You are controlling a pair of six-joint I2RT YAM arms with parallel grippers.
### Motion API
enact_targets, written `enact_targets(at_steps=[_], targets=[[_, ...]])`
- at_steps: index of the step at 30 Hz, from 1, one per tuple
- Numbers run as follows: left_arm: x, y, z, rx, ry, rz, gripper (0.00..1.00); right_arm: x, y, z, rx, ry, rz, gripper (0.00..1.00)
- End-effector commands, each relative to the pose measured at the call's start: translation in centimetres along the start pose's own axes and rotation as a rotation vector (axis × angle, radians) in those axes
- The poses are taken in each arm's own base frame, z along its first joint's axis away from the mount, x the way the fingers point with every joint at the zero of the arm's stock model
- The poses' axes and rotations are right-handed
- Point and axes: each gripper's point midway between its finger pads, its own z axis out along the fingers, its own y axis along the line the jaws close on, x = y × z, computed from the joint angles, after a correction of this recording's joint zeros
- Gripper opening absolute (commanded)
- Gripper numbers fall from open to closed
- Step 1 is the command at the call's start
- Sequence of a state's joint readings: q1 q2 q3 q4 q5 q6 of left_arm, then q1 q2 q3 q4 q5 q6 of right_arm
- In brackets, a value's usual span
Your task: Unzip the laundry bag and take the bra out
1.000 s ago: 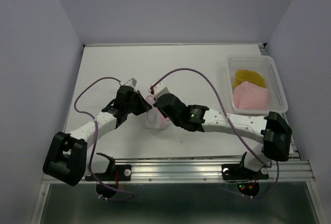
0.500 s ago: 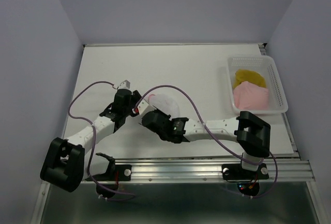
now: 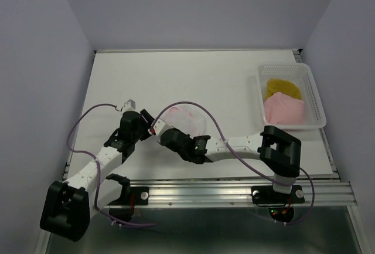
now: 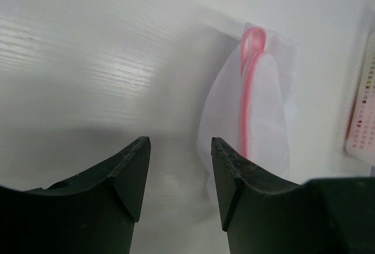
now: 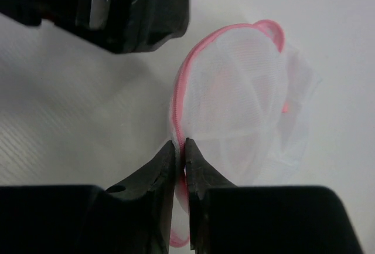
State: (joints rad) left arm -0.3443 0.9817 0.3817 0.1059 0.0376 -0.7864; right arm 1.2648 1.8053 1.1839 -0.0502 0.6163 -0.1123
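The laundry bag [image 3: 187, 118], a small white mesh pouch with pink zipper trim, lies on the white table left of centre. My right gripper [image 3: 170, 129] meets its near left edge. In the right wrist view that gripper [image 5: 180, 145] is shut on the pink zipper trim of the laundry bag [image 5: 246, 107]. My left gripper [image 3: 152, 124] stands open just left of the bag, with nothing between its fingers [image 4: 179, 148]; the bag [image 4: 263, 119] lies ahead and to its right. The bra cannot be made out; only faint pink shapes show through the mesh.
A clear plastic basket [image 3: 314, 98] at the back right holds a yellow cloth [image 3: 283, 87] and a pink cloth [image 3: 284, 108]. Purple cables loop over both arms. The metal rail [image 3: 234, 190] runs along the near edge.
My left gripper has opened, let go of the bag and drawn back toward the near left. The right arm has folded in to the left, and the bag now lies lower on the table.
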Motion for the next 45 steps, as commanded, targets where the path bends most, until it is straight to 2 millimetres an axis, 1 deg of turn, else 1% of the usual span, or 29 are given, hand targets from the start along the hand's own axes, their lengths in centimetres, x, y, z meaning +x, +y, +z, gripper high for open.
enact_targets(at_steps=[1, 2, 5, 7, 9, 10, 11, 13, 14, 15, 16, 18, 19, 21, 24, 25, 26, 27, 28, 29, 32, 33, 35, 36, 40, 41, 42, 43, 45], targets=[[-2.1, 1.3, -0.7, -0.057, -0.088, -0.005, 0.66, 2.1, 3.5, 1.5, -0.099, 0.01, 0.005, 0.18], [-2.9, 1.8, -1.1, -0.083, -0.113, -0.009, 0.78, 2.5, 3.7, 1.7, -0.104, 0.015, 0.009, 0.18], [-5.0, 2.7, -2.2, -0.137, -0.164, 0.004, 0.94, 4.0, 3.2, 2.9, -0.116, 0.051, 0.074, 0.2], [-6.0, 3.0, -2.8, -0.156, -0.186, 0.012, 0.98, 4.7, 2.7, 3.3, -0.12, 0.064, 0.106, 0.29], [-7.4, 2.9, -3.6, -0.163, -0.215, 0.01, 0.99, 4.3, 2.2, 3.1, -0.121, 0.057, 0.127, 0.36], [-7.7, 2.7, -3.8, -0.159, -0.223, 0.01, 0.99, 3.9, 2.1, 2.8, -0.125, 0.046, 0.133, 0.42], [-8.3, 2.2, -4.3, -0.146, -0.235, 0.011, 0.99, 2.5, 1.8, 2.0, -0.146, 0.014, 0.151, 0.48], [-9.3, 1.8, -4.9, -0.149, -0.256, 0.023, 0.99, 0.1, 1.3, 0.6, -0.177, -0.045, 0.181, 0.55], [-9.6, 1.8, -5.1, -0.152, -0.261, 0.028, 0.99, 0.1, 1.3, 0.6, -0.18, -0.045, 0.181, 0.57], [-9.9, 1.7, -5.3, -0.155, -0.268, 0.036, 0.99, -1.3, 0.6, -0.2, -0.177, -0.075, 0.196, 0.6], [-10.4, 1.8, -5.6, -0.162, -0.278, 0.05, 0.99, -2.1, 0.1, -0.5, -0.169, -0.086, 0.202, 0.68], [-11.4, 1.3, -6.4, -0.164, -0.296, 0.064, 0.99, -2.7, -1.2, -0.9, -0.141, -0.077, 0.206, 0.73], [-12.1, 1.4, -6.9, -0.173, -0.315, 0.076, 0.99, -4.3, -2.0, -1.8, -0.134, -0.106, 0.221, 0.78], [-13.2, 0.9, -7.7, -0.173, -0.34, 0.095, 0.99, -5.6, -3.7, -2.4, -0.122, -0.134, 0.248, 0.84], [-14.7, 0.6, -8.9, -0.19, -0.37, 0.129, 0.99, -7.5, -8.5, -3.8, -0.07, -0.187, 0.387, 0.98], [-15.0, 0.5, -9.1, -0.195, -0.374, 0.14, 0.99, -7.1, -10.2, -3.9, -0.041, -0.177, 0.419, 1.0], [-15.3, 0.4, -9.4, -0.195, -0.381, 0.15, 0.99, -6.6, -14.4, -4.1, 0.04, -0.176, 0.505, 1.0], [-15.8, 0.3, -9.8, -0.2, -0.389, 0.165, 0.99, -5.3, -16.8, -4.2, 0.109, -0.142, 0.537, 1.0], [-16.0, 0.0, -10.2, -0.194, -0.402, 0.175, 0.99, -3.6, -20.9, -4.2, 0.203, -0.119, 0.61, 1.0], [-16.3, -0.2, -10.6, -0.191, -0.413, 0.182, 0.99, -2.6, -23.6, -5.4, 0.279, -0.12, 0.65, 1.0], [-17.0, -0.7, -12.0, -0.179, -0.46, 0.205, 0.99, 0.1, -28.8, -8.3, 0.418, -0.114, 0.754, 1.0], [-17.3, -0.9, -12.5, -0.176, -0.476, 0.209, 0.99, 0.5, -31.8, -11.1, 0.505, -0.161, 0.801, 1.0], [-18.0, -1.5, -13.8, -0.165, -0.523, 0.211, 0.99, 1.4, -33.8, -14.1, 0.594, -0.189, 0.846, 1.0], [-18.2, -1.8, -14.3, -0.158, -0.536, 0.217, 0.99, 1.5, -35.1, -16.8, 0.672, -0.223, 0.862, 1.0], [-19.0, -2.8, -16.9, -0.144, -0.586, 0.256, 0.99, 2.1, -36.6, -22.2, 0.774, -0.227, 0.853, 1.0], [-19.3, -3.0, -17.9, -0.144, -0.611, 0.263, 0.99, 1.7, -37.1, -24.7, 0.788, -0.278, 0.871, 1.0], [-19.4, -3.1, -18.8, -0.153, -0.62, 0.273, 0.99, 1.7, -37.3, -26.0, 0.799, -0.297, 0.876, 1.0], [-19.5, -3.2, -19.5, -0.158, -0.632, 0.277, 0.99, 1.8, -37.4, -28.4, 0.805, -0.339, 0.887, 1.0], [-19.8, -3.7, -21.7, -0.154, -0.672, 0.29, 0.99, 1.9, -37.5, -30.6, 0.805, -0.378, 0.883, 1.0]])
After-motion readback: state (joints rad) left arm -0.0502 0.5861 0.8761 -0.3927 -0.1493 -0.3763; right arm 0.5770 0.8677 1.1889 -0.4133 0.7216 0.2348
